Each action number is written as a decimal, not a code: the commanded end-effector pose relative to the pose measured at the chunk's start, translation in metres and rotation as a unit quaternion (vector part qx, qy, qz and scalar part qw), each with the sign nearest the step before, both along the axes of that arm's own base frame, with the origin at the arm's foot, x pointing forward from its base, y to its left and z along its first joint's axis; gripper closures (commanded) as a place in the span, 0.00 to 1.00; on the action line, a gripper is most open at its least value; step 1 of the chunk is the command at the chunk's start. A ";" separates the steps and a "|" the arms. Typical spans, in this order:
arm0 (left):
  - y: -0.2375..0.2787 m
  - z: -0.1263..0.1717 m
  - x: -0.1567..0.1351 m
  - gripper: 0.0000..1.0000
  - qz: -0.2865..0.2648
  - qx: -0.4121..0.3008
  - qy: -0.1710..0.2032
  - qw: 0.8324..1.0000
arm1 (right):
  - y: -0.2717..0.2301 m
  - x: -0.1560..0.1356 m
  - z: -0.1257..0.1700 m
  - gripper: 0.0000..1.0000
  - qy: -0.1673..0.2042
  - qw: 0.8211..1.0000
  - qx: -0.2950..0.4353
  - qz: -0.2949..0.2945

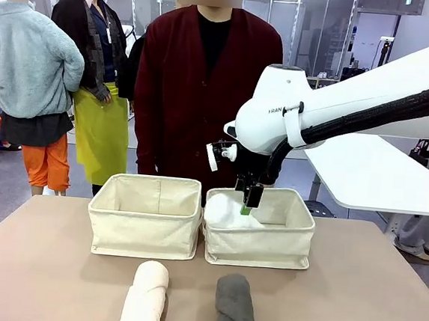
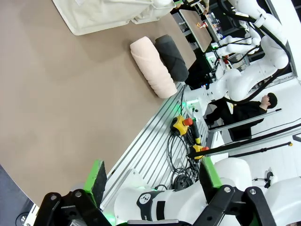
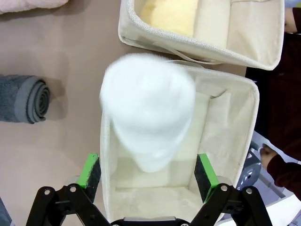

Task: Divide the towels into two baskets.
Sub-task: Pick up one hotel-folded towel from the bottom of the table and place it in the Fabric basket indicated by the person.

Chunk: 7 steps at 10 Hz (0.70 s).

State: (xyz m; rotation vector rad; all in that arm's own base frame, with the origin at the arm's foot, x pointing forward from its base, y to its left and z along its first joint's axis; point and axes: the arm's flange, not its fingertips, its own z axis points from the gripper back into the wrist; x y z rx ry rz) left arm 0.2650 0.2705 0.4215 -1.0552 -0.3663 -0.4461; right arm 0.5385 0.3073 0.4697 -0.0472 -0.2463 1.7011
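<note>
A tan table (image 1: 40, 265) runs across to a person in a dark red cardigan (image 1: 205, 92) standing at its far side. 2 cream canvas bins sit just beside each other toward the far middle of the table: the left basket (image 1: 143, 233) and the right basket (image 1: 259, 247).

My right gripper (image 1: 250, 201) hangs over the right basket, fingers pointing down, jaws spread wide and holding nothing. In my right wrist view the white towel (image 3: 148, 108) shows blurred between my 2 green pads (image 3: 90, 170), clear of both, over the inside of that basket. From the front it sits in the left part of the right basket, just under my fingertips. The pale yellow towel (image 3: 169, 16) lies in the left basket.

On the near side of the table 2 rolls lie side by side in front of the baskets, a little apart. The cream towel (image 1: 144, 301) is on the left and the dark grey towel (image 1: 235, 309) on the right.

My left gripper (image 2: 153, 181) is by the table's near edge, jaws wide apart and empty. Below it are the aluminium rails (image 2: 150, 150) and a tangle of cables (image 2: 176, 150).
</note>
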 end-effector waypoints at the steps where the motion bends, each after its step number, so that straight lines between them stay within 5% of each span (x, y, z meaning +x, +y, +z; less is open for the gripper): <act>1: 0.000 0.001 -0.004 0.00 -0.002 -0.008 -0.013 1.000 | -0.003 -0.014 0.005 0.00 0.001 1.000 -0.004 -0.016; 7: 0.000 0.001 -0.004 0.00 -0.002 -0.008 -0.013 1.000 | 0.000 -0.002 0.003 0.00 -0.001 1.000 0.000 -0.002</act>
